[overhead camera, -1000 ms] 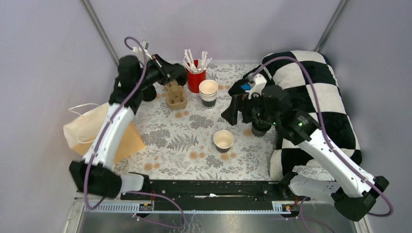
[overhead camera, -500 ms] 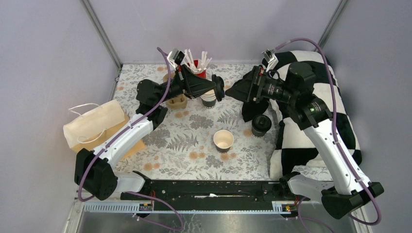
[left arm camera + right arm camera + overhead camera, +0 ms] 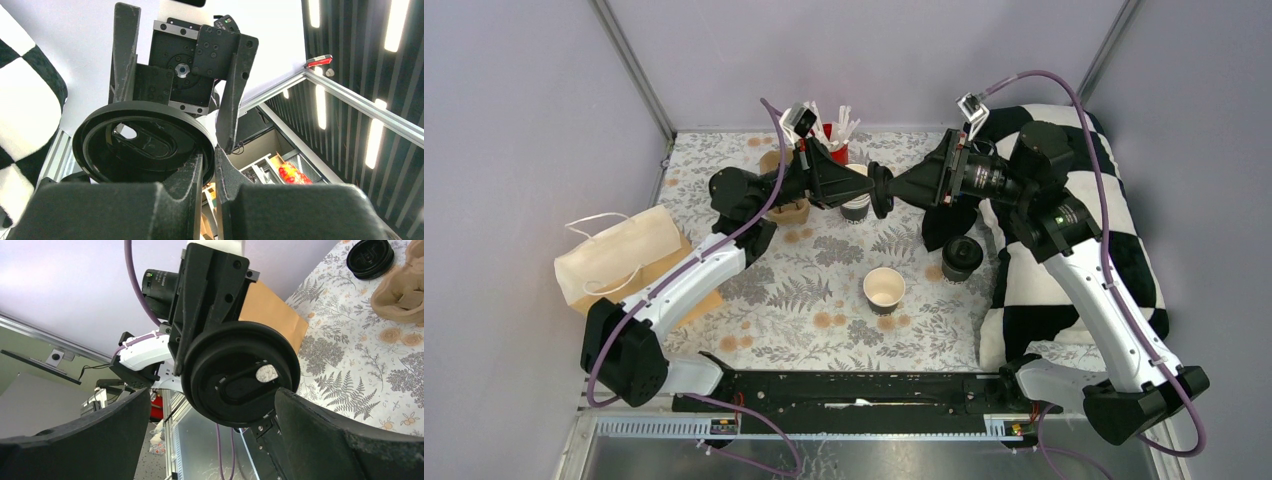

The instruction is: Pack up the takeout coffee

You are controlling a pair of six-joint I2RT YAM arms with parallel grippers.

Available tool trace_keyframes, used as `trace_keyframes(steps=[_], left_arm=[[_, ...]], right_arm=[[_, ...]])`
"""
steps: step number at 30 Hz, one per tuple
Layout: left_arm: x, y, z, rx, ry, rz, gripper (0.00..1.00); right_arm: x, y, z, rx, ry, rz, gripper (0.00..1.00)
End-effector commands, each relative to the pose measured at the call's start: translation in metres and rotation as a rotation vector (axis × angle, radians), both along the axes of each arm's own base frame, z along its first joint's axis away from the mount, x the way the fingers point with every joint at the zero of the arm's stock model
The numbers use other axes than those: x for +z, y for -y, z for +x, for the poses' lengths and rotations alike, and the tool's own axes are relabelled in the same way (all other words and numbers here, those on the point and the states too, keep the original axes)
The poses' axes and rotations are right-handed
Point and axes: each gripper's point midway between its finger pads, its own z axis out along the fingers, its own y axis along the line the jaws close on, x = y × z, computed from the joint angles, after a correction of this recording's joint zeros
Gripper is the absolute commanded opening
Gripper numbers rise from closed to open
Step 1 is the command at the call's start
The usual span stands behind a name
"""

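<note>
Left claw (image 3: 215, 155) is clamped on the rim of a black lid (image 3: 142, 142). It holds the lid upright in the air over the far middle of the table (image 3: 764, 290), at about 12 o'clock in the top view. It grips the lid only at the edge, which leaves the rest of it free, probably so the other arm can take it. Right claw (image 3: 212, 400) faces it with jaws wide apart, one at 9 and one at 3 o'clock of the lid, neither seeming to touch. This looks like a handover. An open cup (image 3: 884, 288) waits near the table's middle, and a lidded cup (image 3: 962, 257) stands at its 2 o'clock. A paper bag (image 3: 619, 260) lies at 9 o'clock, likely the packing spot.
</note>
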Motion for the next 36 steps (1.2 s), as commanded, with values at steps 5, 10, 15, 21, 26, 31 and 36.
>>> trace_keyframes(steps=[5,10,15,21,26,31,36], left_arm=[[0.019,0.001,-0.014,-0.033,0.087,-0.043,0.00],[0.020,0.000,-0.015,-0.027,0.089,-0.048,0.00],[0.018,0.000,-0.015,-0.024,0.085,-0.048,0.00],[0.021,0.002,-0.017,-0.028,0.090,-0.053,0.00],[0.022,0.003,-0.017,-0.029,0.087,-0.055,0.00],[0.020,0.006,-0.016,-0.030,0.079,-0.055,0.00],[0.020,0.007,-0.015,-0.025,0.076,-0.059,0.00]], right_arm=[[0.000,-0.002,0.004,0.018,0.044,-0.012,0.98],[-0.008,0.009,0.009,-0.067,0.054,-0.059,0.98],[-0.013,0.008,0.007,-0.056,0.035,-0.054,0.97],[-0.012,0.003,0.008,-0.017,0.028,-0.042,0.93],[-0.011,0.000,0.009,-0.001,0.018,-0.018,0.87],[-0.013,-0.001,0.009,0.004,0.013,-0.014,0.85],[-0.016,-0.002,0.009,0.012,0.003,-0.011,0.77]])
